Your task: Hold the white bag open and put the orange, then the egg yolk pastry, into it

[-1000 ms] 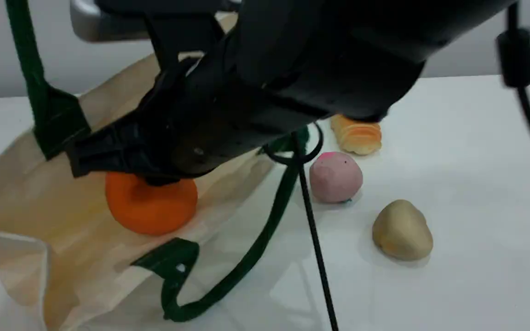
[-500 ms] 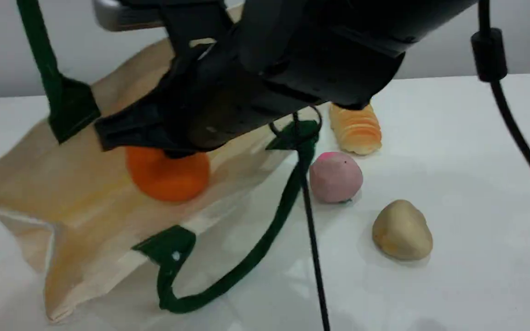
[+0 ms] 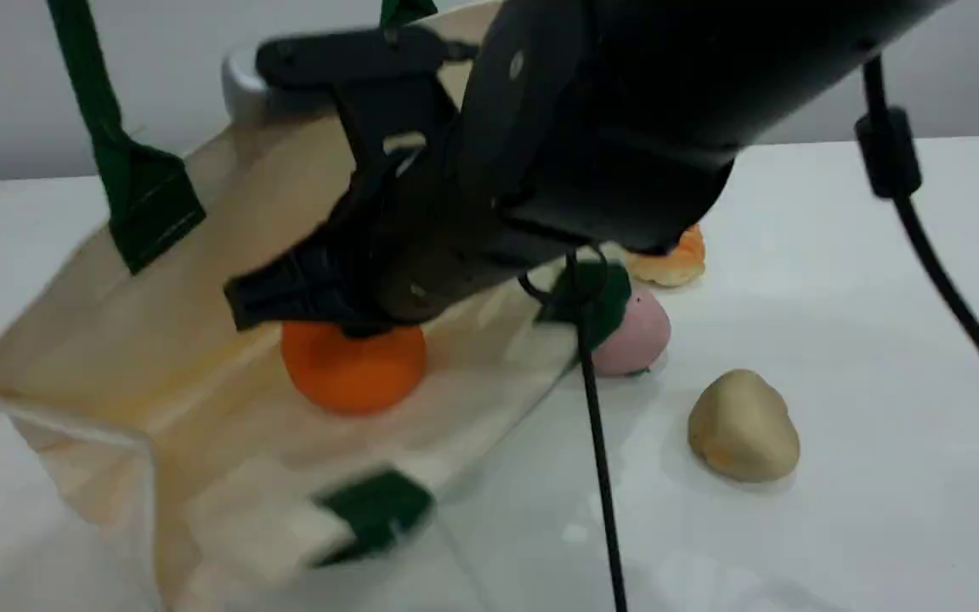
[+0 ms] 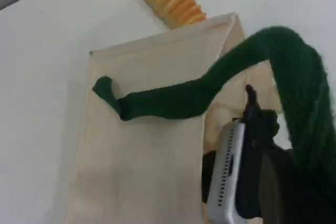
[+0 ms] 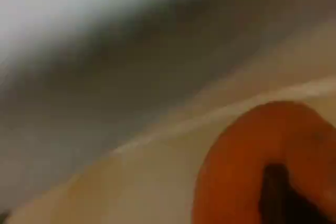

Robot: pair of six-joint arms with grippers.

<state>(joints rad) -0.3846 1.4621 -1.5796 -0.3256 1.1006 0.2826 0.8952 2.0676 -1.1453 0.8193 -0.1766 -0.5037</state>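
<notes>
Nearest the camera, the white bag [image 3: 158,399] lies on its side on the table [image 3: 880,382]. Its soft cream canvas is creased and slumped, with a dark green patch [image 3: 375,510] sewn at the near rim. Just inside the mouth is the orange [image 3: 353,374], smooth, matte and squat, with the right pincer [image 3: 332,316] closed down on its top. The right wrist view shows one dark fingertip [image 5: 275,192] against the peel. Released this close to the rim, the round fruit could well roll back out over the limp lower wall. A thin black cable [image 3: 600,476] hangs from the right arm across the rim and might snag the webbing when the arm withdraws. To the right, clear of the bag, lies a smooth beige potato shape. Beyond it a pink ball [image 3: 647,336] sits right against the rim, then the ridged egg yolk pastry. Farthest, the upper strap handle [image 3: 82,76] runs taut out of frame. The left pincer itself is hidden, but it is closed, apparently on that thick woven strap. A slip there would drop the canvas onto the right arm.
</notes>
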